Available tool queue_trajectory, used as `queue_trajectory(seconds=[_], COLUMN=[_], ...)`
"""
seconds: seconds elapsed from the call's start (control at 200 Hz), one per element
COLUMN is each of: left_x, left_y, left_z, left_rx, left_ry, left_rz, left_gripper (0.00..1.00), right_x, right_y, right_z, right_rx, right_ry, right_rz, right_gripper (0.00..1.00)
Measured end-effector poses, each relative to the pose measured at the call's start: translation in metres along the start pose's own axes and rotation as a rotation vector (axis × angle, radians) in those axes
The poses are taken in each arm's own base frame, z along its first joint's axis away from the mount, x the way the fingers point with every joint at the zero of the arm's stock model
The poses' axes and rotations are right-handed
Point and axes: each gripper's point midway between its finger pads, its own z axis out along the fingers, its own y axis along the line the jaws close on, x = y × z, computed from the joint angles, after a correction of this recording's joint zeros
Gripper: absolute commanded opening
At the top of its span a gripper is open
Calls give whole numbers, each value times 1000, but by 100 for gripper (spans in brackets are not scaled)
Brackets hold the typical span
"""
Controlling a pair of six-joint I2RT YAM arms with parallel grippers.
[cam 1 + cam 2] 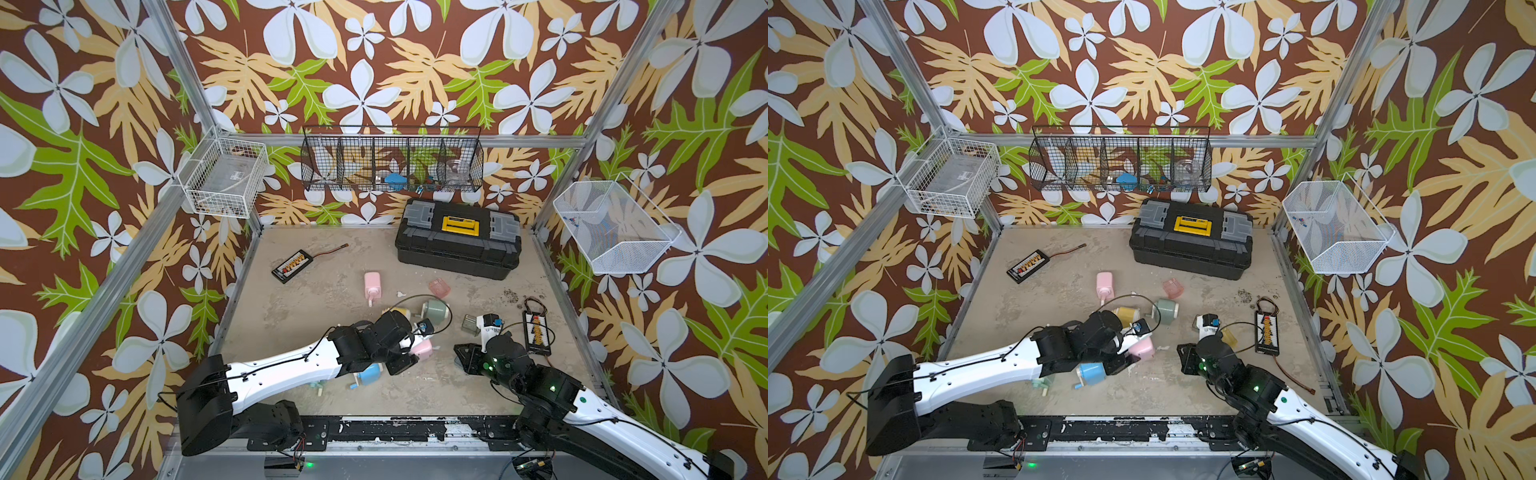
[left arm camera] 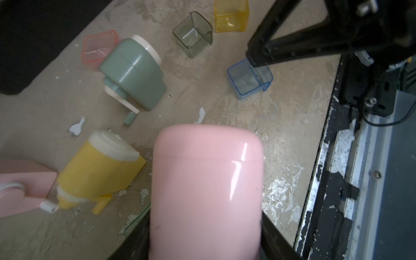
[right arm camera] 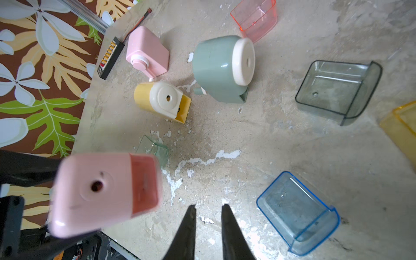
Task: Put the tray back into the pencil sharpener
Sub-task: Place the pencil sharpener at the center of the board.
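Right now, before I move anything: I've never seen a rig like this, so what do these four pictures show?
Two robot arms work over a worn beige tabletop. Both top views look down on the whole scene; each wrist view rides on one arm. The left end effector is clamped on a pink plastic pencil sharpener. The right end effector is slightly open and empty, near a clear blue plastic tray. Also loose on the table: a smoky grey tray, a yellow tray, a pink tray, a sage-green sharpener, a yellow sharpener and a second pink sharpener.
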Motion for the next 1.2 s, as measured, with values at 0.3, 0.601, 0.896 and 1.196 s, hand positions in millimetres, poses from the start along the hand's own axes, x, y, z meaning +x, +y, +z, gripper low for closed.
queue_trajectory(seconds=[0.3, 0.601, 0.896, 1.196], left_x=[1, 44, 77, 105], left_y=[83, 199, 261, 299], left_z=[-42, -59, -27, 6], left_rx=[-264, -538, -636, -713], left_ry=[-59, 21, 147, 263], left_rz=[-342, -724, -870, -907], left_gripper=[0, 0, 0, 0], right_x=[-1, 1, 4, 9], right_y=[-2, -1, 1, 1], right_z=[1, 4, 5, 6], right_rx=[8, 5, -19, -35], right_ry=[-6, -3, 6, 17], right_rz=[-14, -25, -40, -53], right_gripper=[22, 22, 23, 23])
